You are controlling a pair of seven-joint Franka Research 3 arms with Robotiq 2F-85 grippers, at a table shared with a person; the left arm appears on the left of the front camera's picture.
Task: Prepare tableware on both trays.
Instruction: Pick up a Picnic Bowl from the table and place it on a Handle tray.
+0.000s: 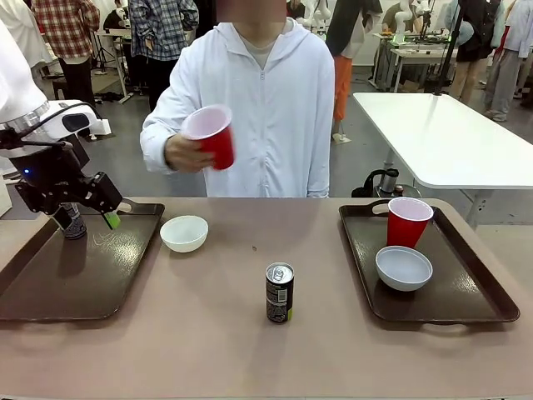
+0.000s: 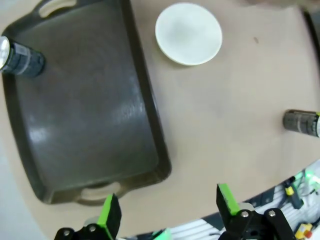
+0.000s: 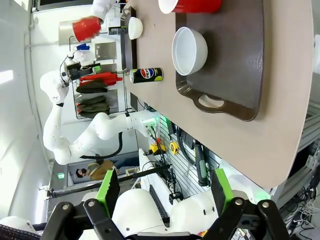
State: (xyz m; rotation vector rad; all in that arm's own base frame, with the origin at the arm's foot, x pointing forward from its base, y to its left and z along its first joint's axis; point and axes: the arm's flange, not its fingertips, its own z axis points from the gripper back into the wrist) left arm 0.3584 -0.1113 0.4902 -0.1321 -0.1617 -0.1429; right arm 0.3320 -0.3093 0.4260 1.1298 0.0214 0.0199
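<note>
Can on tray, bowl beside

left arm white | left pincer black, green pads | person's hoodie white, zipped

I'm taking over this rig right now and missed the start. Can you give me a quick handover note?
Left gripper: open, empty, above the left tray.
Right gripper: open, empty, off the table's edge.
On the left tray: first can.
On the right tray: first red cup and first bowl.
On the bare table: second bowl beside the left tray, second can mid-table.
The person's hand holds the second red cup in the air.
Left to do, probably: bowl and cup onto the left tray, can onto the right tray.
</note>
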